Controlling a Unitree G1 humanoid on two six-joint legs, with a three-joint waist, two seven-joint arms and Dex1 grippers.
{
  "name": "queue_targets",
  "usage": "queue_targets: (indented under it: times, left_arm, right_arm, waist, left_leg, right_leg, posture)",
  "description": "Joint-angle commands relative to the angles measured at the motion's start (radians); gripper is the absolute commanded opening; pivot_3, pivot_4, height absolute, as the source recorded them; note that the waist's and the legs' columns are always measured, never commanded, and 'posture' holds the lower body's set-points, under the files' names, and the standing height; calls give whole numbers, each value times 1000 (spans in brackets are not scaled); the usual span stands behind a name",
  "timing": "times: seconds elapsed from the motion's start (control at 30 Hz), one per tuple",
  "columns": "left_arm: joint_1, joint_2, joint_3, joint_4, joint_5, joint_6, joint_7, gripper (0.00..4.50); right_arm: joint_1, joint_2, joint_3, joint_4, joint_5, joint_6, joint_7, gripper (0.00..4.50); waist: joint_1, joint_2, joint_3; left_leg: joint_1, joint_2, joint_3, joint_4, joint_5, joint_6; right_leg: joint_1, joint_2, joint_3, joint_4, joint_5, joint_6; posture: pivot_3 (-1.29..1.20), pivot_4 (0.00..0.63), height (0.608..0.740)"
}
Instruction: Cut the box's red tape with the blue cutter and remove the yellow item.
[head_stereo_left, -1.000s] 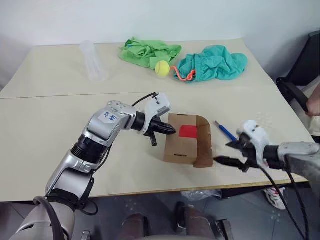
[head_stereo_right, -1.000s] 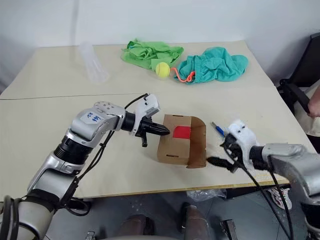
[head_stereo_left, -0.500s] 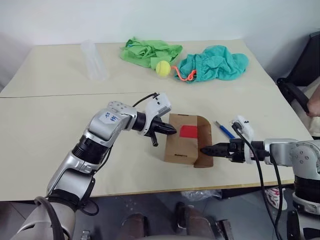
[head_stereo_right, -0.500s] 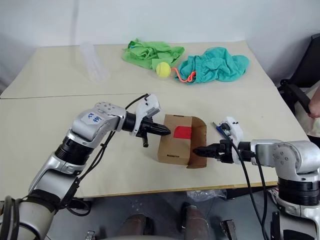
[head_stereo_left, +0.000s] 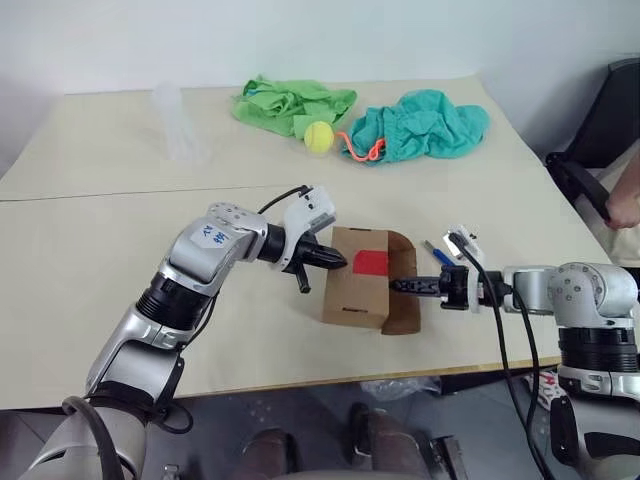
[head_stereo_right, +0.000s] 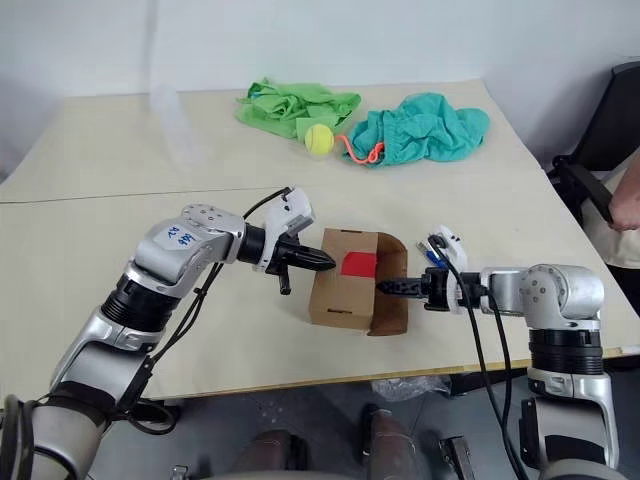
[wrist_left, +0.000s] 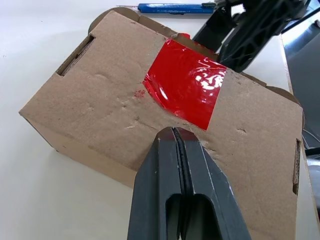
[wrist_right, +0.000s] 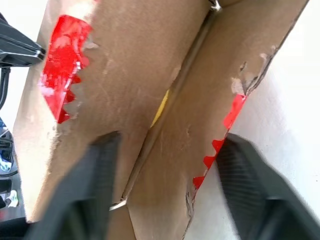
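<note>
Since a second ago, the right hand (head_stereo_left: 400, 286) has been swinging in from the worktop's near right edge, rolling over as it comes, and it is now reaching level toward the open flap side of the box (head_stereo_left: 358, 290). Its fingers were spread wide then; in the right wrist view they are now straddling the flap seam, one finger (wrist_right: 95, 185) on each side, parted with nothing gripped. The left hand (head_stereo_left: 333, 260) is staying where it was, clenched shut with nothing between its fingers, its tip pressing on the top of the box just beside the red tape (wrist_left: 186, 82) (the left wrist view shows the joined fingertips touching the cardboard).

The left arm is stretching forward and rightward, angling down onto the box. The right arm is lying low across the worktop (head_stereo_left: 100, 250), pointing left.

The box is sitting near the front middle of the worktop, one flap hanging open toward the right hand. A sliver of the yellow item (wrist_right: 161, 108) is peeking through the flap seam. The blue cutter (head_stereo_left: 440, 255) is lying on the worktop just behind the right hand.
</note>
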Motion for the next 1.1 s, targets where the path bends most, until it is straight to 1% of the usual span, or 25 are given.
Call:
queue_targets:
  times: [0.03,0.17,0.2,0.33,0.47,0.6,0.77,0.87,0.9,1.0,1.03,1.1]
  left_arm:
    - [22,6,-23,5,24,19,7,0]
    - [24,-2,-22,8,23,14,12,0]
    - [25,-5,-22,10,23,11,13,0]
    - [29,-19,-21,20,24,-2,17,0]
    - [33,-32,-15,25,24,-13,23,0]
    - [46,-48,-4,26,22,-27,30,0]
    - [64,-72,16,23,14,-45,44,0]
    - [73,-92,37,29,11,-61,57,0]
    - [74,-100,43,34,11,-65,61,0]
    - [78,-113,56,39,11,-75,66,0]
    - [79,-117,60,40,10,-77,68,0]
    - [79,-125,65,43,10,-80,72,0]
  right_arm:
    - [-12,0,-45,-33,8,34,-32,1546]
    - [-20,14,-101,-80,26,90,-74,105]
    - [-23,18,-116,-101,28,111,-88,13]
    - [-28,11,-149,-171,71,136,-144,13]
    - [-39,-46,-143,-237,186,136,-236,13]
    - [-65,-115,-124,-274,350,136,-385,13]
    - [-114,-195,-80,-278,597,136,-612,13]
    - [-155,-238,-30,-263,758,136,-779,13]
    - [-167,-267,5,-257,842,108,-848,13]
    - [-194,-391,162,-259,1141,-70,-1083,13]
    - [-206,-418,201,-264,1190,-108,-1123,13]
    - [-241,-452,259,-269,1217,-148,-1158,13]
  waist:
    - [0,0,0]
    - [0,0,0]
    - [0,0,0]
    - [5,0,0]
    - [15,1,0]
    - [22,2,1]
    - [23,2,1]
    - [23,2,1]
    - [23,2,1]
    - [23,2,1]
    - [23,2,1]
    - [22,1,1]
  left_leg:
    - [0,0,0,0,0,0]
    - [0,0,0,0,0,0]
    - [0,0,0,0,0,0]
    - [0,0,-1,0,0,0]
    - [-1,0,-1,0,0,0]
    - [-1,0,-1,0,0,0]
    - [-1,0,-1,0,0,0]
    - [-2,-1,-1,0,0,0]
    - [-2,-1,-1,0,0,0]
    - [-2,0,-2,-1,0,1]
    - [-2,0,-2,0,0,1]
    - [-2,0,-2,-1,0,1]
  right_leg:
    - [0,0,0,0,0,0]
    - [0,0,0,0,0,0]
    - [0,0,0,0,0,0]
    - [0,-1,0,0,0,0]
    - [-1,0,0,-1,0,0]
    - [-1,0,0,-1,0,0]
    - [0,-1,0,-2,0,0]
    - [0,-1,0,-2,0,0]
    - [-1,-1,0,-2,0,0]
    - [-1,-2,0,-2,0,0]
    - [-1,-1,0,-3,0,0]
    - [0,-1,0,-4,0,0]
  posture:
    - [0,150,740]
    - [0,150,740]
    - [0,150,740]
    - [0,150,740]
    - [0,150,740]
    - [0,150,740]
    - [0,150,740]
    - [0,150,740]
    - [0,150,740]
    - [0,150,740]
    - [0,150,740]
    - [0,150,740]
